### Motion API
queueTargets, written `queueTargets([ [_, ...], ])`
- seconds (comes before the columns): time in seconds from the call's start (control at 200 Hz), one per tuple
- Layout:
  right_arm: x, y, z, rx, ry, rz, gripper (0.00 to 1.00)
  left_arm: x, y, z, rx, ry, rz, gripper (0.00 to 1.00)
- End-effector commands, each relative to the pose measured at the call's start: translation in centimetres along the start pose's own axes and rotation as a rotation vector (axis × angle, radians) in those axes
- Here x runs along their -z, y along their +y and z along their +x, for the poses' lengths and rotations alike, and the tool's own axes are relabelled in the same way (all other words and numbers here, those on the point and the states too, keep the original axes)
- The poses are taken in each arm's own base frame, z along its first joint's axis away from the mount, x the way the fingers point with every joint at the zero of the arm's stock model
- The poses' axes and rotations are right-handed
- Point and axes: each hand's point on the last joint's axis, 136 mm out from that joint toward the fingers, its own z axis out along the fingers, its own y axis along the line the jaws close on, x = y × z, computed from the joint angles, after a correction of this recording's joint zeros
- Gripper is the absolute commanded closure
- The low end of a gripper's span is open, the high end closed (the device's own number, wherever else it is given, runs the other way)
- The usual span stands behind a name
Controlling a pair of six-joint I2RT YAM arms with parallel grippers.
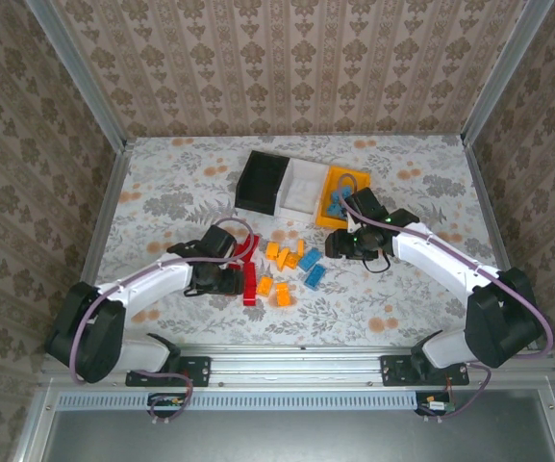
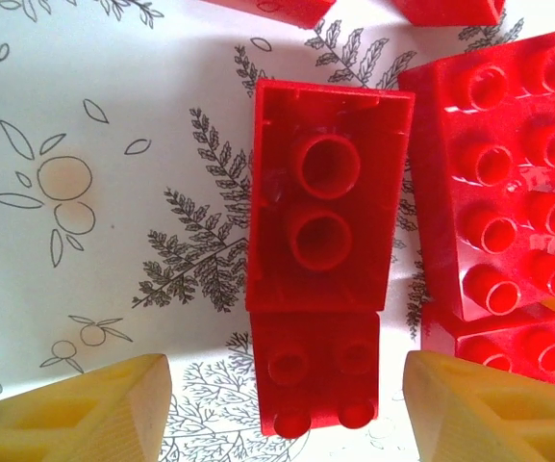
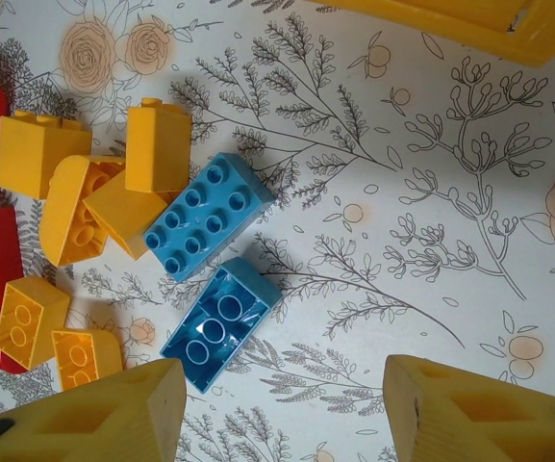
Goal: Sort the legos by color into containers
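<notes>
Small red plastic bricks (image 1: 249,279), orange plastic bricks (image 1: 282,262) and blue plastic bricks (image 1: 312,270) crowd the floral-printed table (image 1: 162,192) between the grippers, in front of the row of joined black, white and orange-yellow plastic bins (image 1: 256,185). The left arm (image 1: 152,284) and right arm (image 1: 441,255) reach inward, wrists turned down. The left gripper (image 2: 287,375) straddles one red brick (image 2: 317,371) with fingers parted, touching neither side. The right gripper (image 3: 282,375) is spread and empty beside an upturned blue brick (image 3: 221,322).

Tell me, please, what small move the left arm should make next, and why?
Probably close the left fingers on the small red brick between them; it lies in their gap, untouched, with table showing on both sides.
</notes>
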Motion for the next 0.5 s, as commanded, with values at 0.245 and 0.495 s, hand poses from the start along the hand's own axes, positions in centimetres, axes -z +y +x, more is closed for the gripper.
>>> queueTargets([
  [0.245,0.0,0.2,0.5,-0.016,0.009,-0.012,0.42,-1.3,0.0,-0.2,-0.023,0.02,-0.015,0.49],
  [0.495,0.2,0.3,0.3,-0.016,0.006,-0.013,0.42,-1.7,-0.2,-0.1,-0.034,0.036,-0.007,0.66],
])
